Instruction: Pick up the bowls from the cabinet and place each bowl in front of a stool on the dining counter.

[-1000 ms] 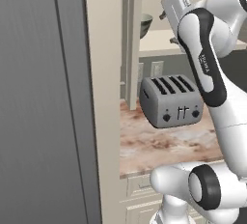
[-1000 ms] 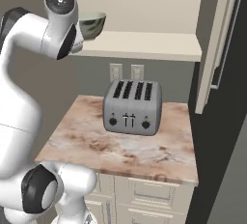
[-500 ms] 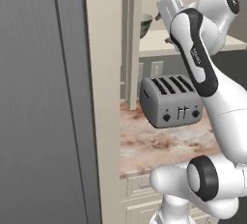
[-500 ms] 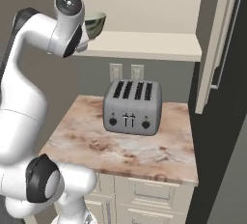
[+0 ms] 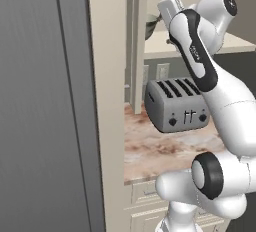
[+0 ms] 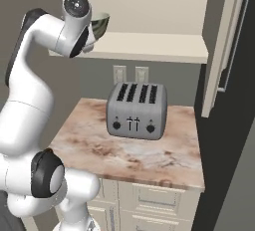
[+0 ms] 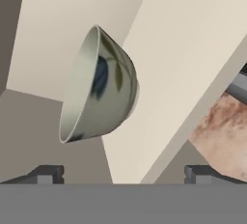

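Cream cabinet shelving carries a grey-green bowl above a toaster on the marbled worktop. Just short of the bowl, the gripper has its jaws spread wide, holding nothing.

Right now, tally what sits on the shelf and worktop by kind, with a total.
Bowl: 1, on the cabinet shelf
Toaster: 1, on the marbled worktop
Total: 2
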You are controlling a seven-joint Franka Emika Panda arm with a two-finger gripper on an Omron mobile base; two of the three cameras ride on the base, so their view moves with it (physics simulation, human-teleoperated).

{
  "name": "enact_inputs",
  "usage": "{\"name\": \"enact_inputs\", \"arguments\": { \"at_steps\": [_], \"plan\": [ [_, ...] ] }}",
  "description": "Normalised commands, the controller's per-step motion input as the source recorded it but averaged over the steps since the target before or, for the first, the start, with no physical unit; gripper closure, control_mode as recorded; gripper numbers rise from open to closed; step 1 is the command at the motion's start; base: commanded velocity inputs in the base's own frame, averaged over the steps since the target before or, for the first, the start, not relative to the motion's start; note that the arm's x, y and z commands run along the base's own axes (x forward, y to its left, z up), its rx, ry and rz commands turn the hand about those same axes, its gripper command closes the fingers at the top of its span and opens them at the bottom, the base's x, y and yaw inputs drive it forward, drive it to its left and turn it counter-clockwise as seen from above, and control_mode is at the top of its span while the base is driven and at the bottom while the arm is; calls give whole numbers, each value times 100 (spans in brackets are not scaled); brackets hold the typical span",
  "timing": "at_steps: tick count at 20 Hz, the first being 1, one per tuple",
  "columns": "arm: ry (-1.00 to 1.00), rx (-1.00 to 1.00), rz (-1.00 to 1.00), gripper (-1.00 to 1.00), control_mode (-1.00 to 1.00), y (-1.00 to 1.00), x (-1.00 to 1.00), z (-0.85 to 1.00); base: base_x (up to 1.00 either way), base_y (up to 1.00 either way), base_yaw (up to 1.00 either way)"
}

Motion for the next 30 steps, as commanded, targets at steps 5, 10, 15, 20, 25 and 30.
{"name": "enact_inputs", "arguments": {
  "at_steps": [5, 10, 15, 20, 25, 30],
  "plan": [
    [3, 0, 0, -100, -100, 7, 34, 0, 0, 0, 0],
    [4, 0, 0, -100, -100, 8, 31, 0, 0, 0, 0],
    [2, 0, 0, -100, -100, 5, 29, 0, 0, 0, 0],
    [0, 0, 0, -100, -100, 1, 26, -2, 0, 0, 0],
    [0, 0, 0, -100, -100, 1, 27, -7, 0, 0, 0],
    [0, 0, 0, -100, -100, 1, 30, -2, 0, 0, 0]
  ]
}}
